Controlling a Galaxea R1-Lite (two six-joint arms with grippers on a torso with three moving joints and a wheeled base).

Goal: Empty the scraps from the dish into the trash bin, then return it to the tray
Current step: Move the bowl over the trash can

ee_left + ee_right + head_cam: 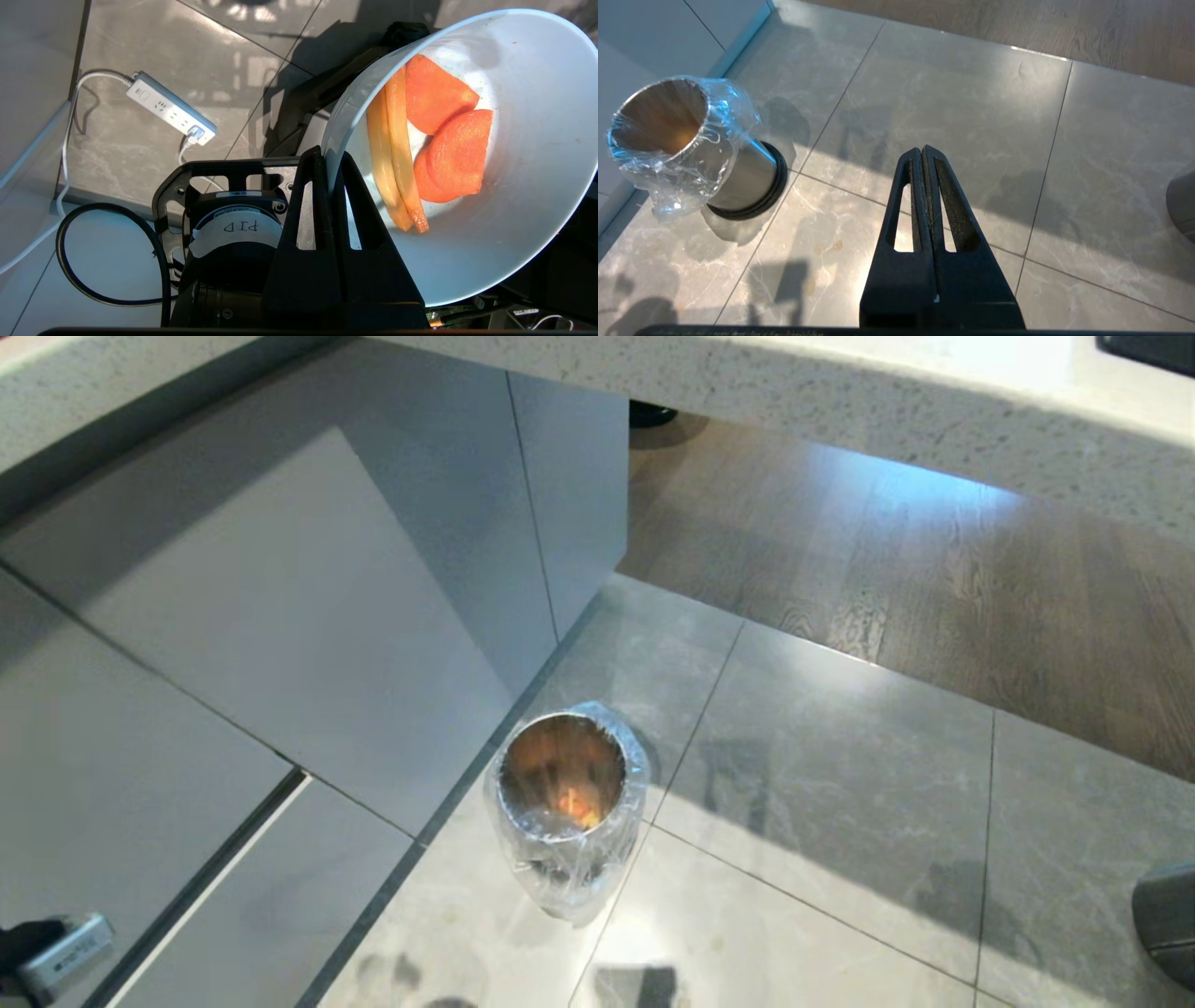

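Note:
My left gripper [329, 161] is shut on the rim of the dish [528, 219], a white deep-sided bowl held above the floor. The scraps [439, 140], orange carrot slices and pale yellow strips, lie inside it. The trash bin [566, 793] stands on the grey floor tiles next to the cabinet fronts; its clear bag liner wraps a coppery interior, and something orange glows at its bottom. The trash bin [682, 140] shows too in the right wrist view. My right gripper [923, 150] hangs shut and empty over the tiles, apart from the bin. The tray is out of view.
Grey cabinet fronts [280, 616] run along the left of the bin. A speckled countertop edge [840, 401] crosses the top, with wood flooring [934, 579] beyond. A white power strip [170, 108] and cables lie on the floor. A dark rounded object [1167, 924] sits at the right edge.

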